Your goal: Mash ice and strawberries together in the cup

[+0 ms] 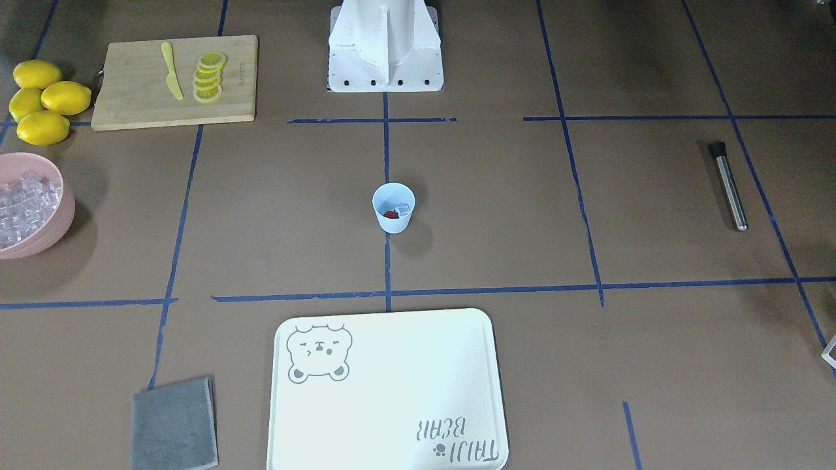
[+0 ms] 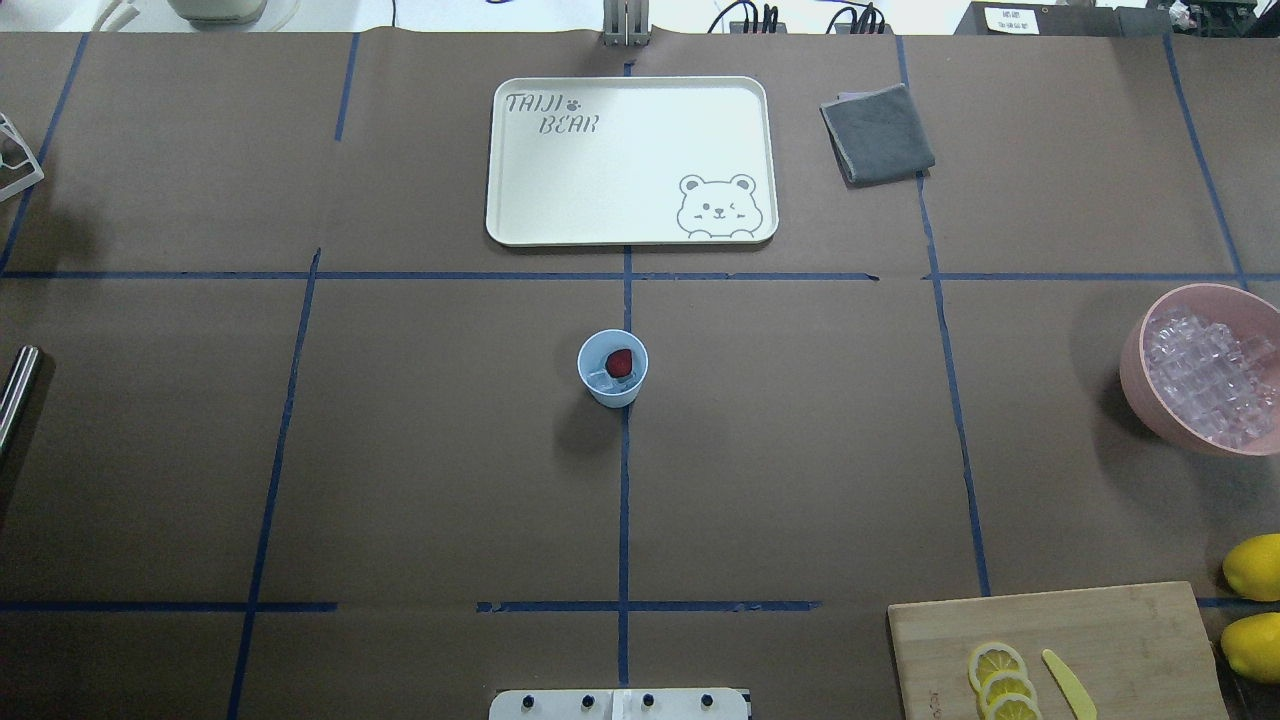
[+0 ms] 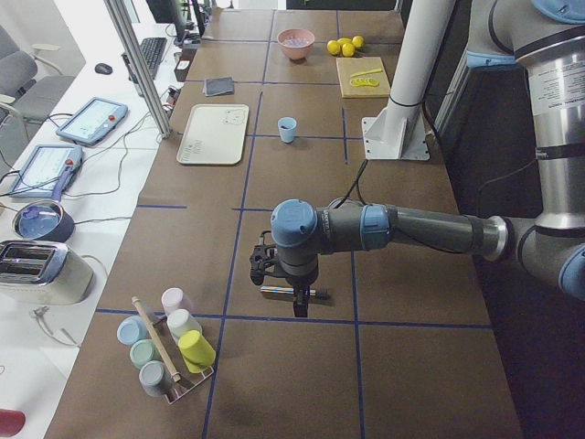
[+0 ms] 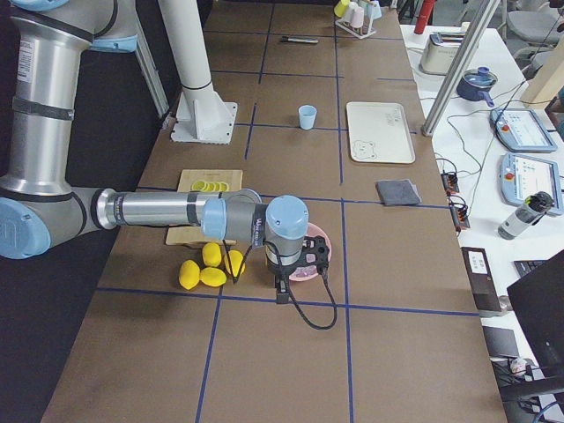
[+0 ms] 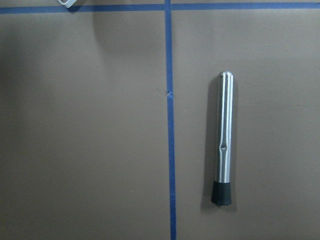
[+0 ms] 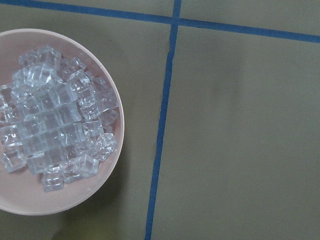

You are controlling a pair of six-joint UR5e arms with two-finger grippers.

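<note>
A small pale-blue tapered plastic cup stands upright mid-table on a strip of blue tape. Inside it, one small red strawberry piece and a clear ice cube lie side by side.

Beyond the cup, away from the robot's base, lies a cream rectangular tray printed with a bear. A folded grey cloth lies near the tray.

Well to the cup's right stands a large pink bowl heaped with clear ice cubes; the right gripper hangs over it. Also right of the cup, nearer the base, a wooden cutting board carries yellow lemon slices and a yellow knife, with whole yellow lemons alongside.

Well to the cup's left lies a steel rod with a black tip, and the left gripper hangs above it. Whether either gripper's fingers are apart or together cannot be told.
</note>
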